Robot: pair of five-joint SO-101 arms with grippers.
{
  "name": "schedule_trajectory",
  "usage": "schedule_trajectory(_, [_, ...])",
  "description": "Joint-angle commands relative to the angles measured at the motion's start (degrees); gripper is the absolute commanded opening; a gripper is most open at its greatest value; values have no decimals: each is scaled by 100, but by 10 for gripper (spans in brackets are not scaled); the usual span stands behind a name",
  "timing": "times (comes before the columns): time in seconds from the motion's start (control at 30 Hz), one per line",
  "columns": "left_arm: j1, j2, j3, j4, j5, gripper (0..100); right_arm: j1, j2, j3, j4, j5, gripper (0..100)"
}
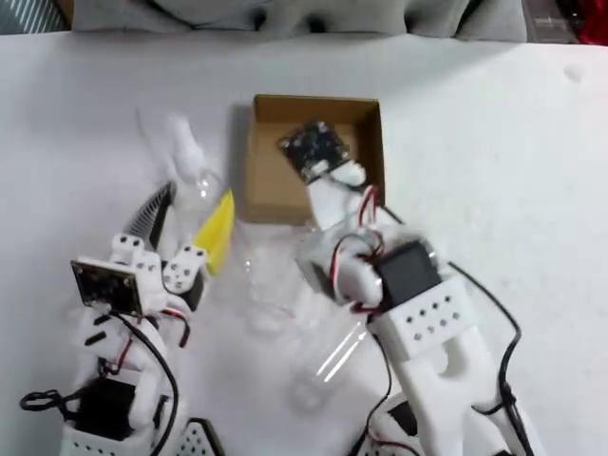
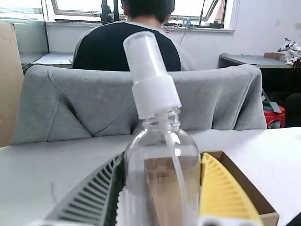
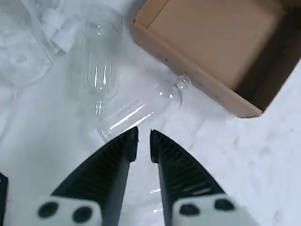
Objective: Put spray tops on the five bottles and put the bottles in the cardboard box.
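While left tool (image 1: 198, 195) grips bottle (image 2: 162, 174), loose bottles (image 3: 141, 110) before box (image 3: 193, 80)

Desk (image 1: 494, 142): plain white. Cardboard box (image 1: 313, 103): tan brown, unpatterned. Left pincer (image 2: 162, 160): one ribbed grey finger (image 2: 89, 197), one ribbed yellow finger (image 2: 221, 193). Bottle (image 2: 162, 174) between them: clear and colourless, with a white spray top (image 2: 150, 75). Loose bottles (image 3: 141, 110) on the desk: equally clear. Right pincer (image 3: 142, 134): black, ribbed fingers (image 3: 108, 165). Arms (image 1: 432, 328): white shells, black motors (image 1: 408, 271), red and black wires (image 1: 366, 204). Cloth (image 2: 70, 103) behind the desk: grey.
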Motion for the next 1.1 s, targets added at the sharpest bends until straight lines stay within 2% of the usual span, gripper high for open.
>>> schedule_trajectory(0.0, [-57,1095,-941,-70,-9,20,-127,-567,651,-875,-18,16])
schedule_trajectory(0.17, [-22,2237,-1582,-914,97,20,-136,-1130,1679,-1807,-53,16])
schedule_trajectory(0.3, [-22,3204,-1978,-1626,932,20,-127,-1622,2409,-2615,-897,16])
schedule_trajectory(0.43, [-22,4277,-2444,-2171,1363,20,-136,-2325,3121,-3380,-1495,16])
schedule_trajectory(0.53, [-22,5086,-2804,-2567,1415,20,-163,-2932,3684,-3960,-1538,16])
schedule_trajectory(0.67, [-31,5974,-3226,-2945,1415,20,-602,-3679,4466,-4760,-1530,16])
schedule_trajectory(0.87, [-4,6158,-3270,-2743,1415,20,-1464,-4330,5345,-5640,-1512,16])
schedule_trajectory(1.07, [268,5235,-2936,-2215,1398,20,-1508,-4347,5477,-5991,-1512,16])
